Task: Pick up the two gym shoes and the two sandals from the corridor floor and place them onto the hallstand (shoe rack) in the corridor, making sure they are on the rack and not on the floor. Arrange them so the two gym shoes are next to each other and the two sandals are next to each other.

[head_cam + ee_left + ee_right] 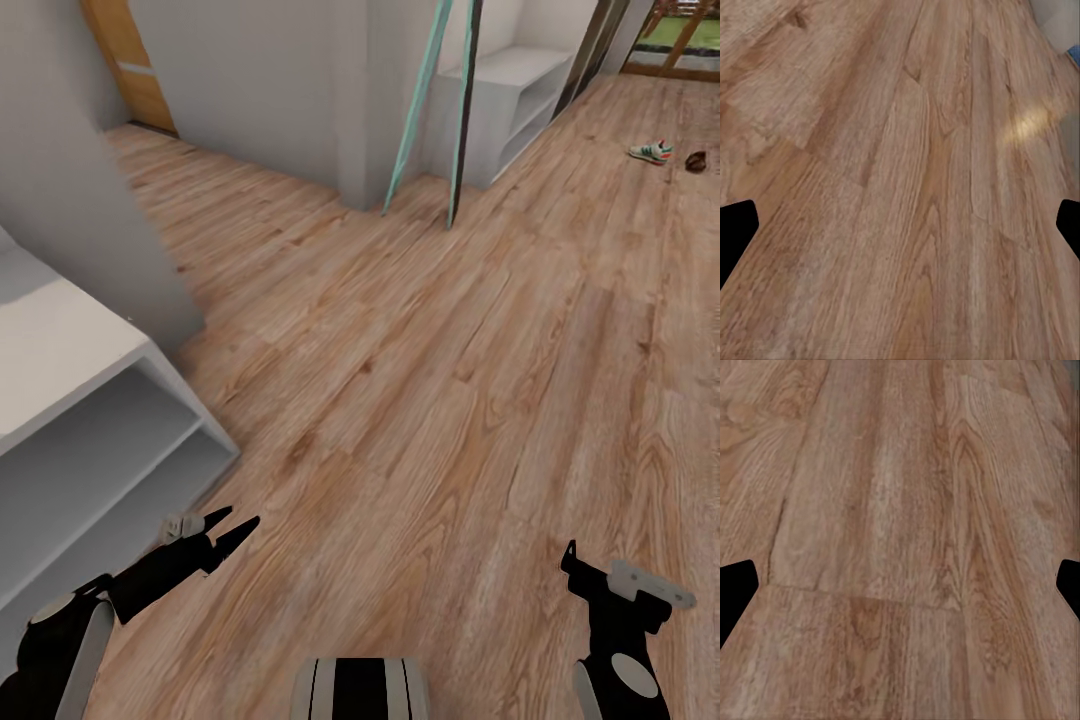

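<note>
Currently both grippers open, empty: left gripper (232, 530), right gripper (600, 570) over corridor floor (420, 380). Gym shoe (651, 152) beside sandal (696, 160) far ahead on floor. Hallstand (70, 400) ahead.

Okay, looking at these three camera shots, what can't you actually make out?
- Cream-white sneaker with green stripes, head view: too small to tell its state; its mate can't be made out.
- Dark brown sandal, head view: a tiny blob, pair or single unclear.
- White open-shelf unit, head view: cut off by the picture's edge.
- Right gripper: fingers foreshortened, opening unclear there.
</note>
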Tool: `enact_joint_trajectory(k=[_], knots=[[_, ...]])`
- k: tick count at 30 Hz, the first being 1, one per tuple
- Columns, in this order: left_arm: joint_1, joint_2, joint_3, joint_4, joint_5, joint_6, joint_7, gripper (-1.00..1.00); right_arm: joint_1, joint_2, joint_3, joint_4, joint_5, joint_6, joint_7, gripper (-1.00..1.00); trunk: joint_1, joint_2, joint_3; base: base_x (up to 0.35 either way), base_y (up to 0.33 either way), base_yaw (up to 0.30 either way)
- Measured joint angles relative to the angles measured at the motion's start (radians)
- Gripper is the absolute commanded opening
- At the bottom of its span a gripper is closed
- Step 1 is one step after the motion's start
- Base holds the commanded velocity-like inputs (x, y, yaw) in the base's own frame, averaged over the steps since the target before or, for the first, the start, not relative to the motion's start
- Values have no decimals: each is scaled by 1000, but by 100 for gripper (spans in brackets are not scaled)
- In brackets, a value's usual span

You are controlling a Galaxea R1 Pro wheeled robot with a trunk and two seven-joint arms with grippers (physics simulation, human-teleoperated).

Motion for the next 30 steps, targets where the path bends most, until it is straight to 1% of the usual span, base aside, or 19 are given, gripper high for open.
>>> enact_joint_trajectory(k=[25, 30], knots=[[0, 0, 2, 0, 0, 0, 1, 100, 0, 0, 0, 1, 0, 0, 1, 100, 0, 0, 0, 282, -186, -283], [0, 0, 2, 0, 0, 0, 1, 100, 0, 0, 0, 1, 0, 0, 2, 100, 0, 0, 0, 296, -181, -193]])
